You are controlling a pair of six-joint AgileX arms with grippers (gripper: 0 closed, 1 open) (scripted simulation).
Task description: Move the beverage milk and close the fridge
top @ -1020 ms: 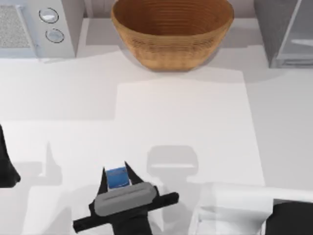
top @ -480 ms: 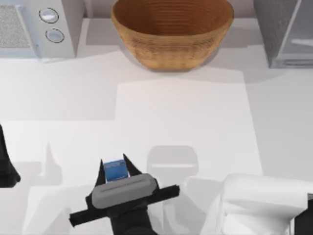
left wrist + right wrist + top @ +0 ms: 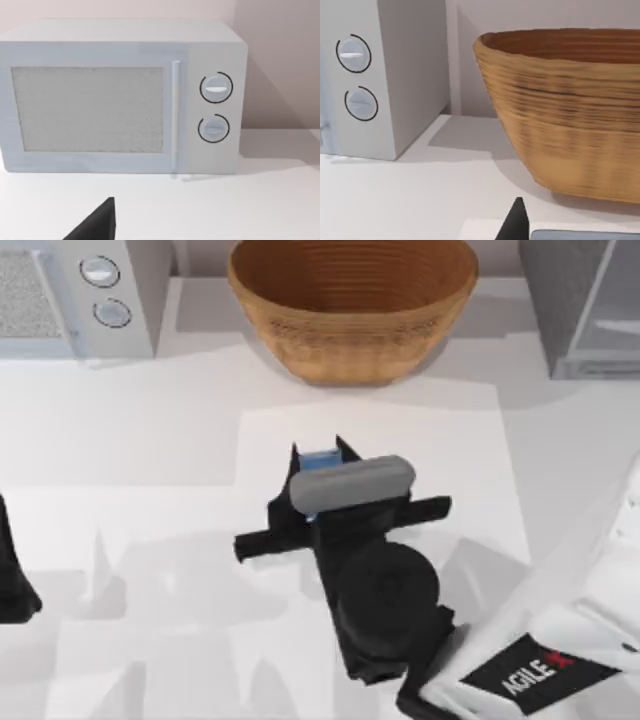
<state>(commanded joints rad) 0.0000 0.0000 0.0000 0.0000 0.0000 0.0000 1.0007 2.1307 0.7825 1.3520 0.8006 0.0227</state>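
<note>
**Clerk:** Top view, item one: beverage milk (image 3: 318, 461), count one. Small carton, blue top face showing, the rest hidden under the arm. Location: middle of the tabletop (image 3: 150, 440), short of the far edge, just in front of the wicker basket (image 3: 352, 305) but apart from it.

**Checker:** Held or loose?

**Clerk:** Held. Right hand (image 3: 317, 452) is clenched on the carton, one dark finger at each side of the blue face, tips pointing toward the far edge. Grey wrist block sits directly behind the carton; the black forearm runs back toward the near right corner, where the white link marked "AGILEX" lies.

**Checker:** Left hand?

**Clerk:** Left arm (image 3: 12, 575) parked at the left edge, one dark piece visible. Left wrist view shows one black fingertip (image 3: 97, 224); whether that hand is released or clenched, I cannot tell.

**Checker:** Remaining stock?

**Clerk:** Fridge (image 3: 585, 305), one, grey speckled, pale door panel, far right corner. White appliance (image 3: 75, 295), one, far left corner, round knobs (image 3: 216, 88) counted two. Basket, one, at the far edge, centre; right wrist view shows its ribbed wall (image 3: 570, 115) close ahead.
</note>
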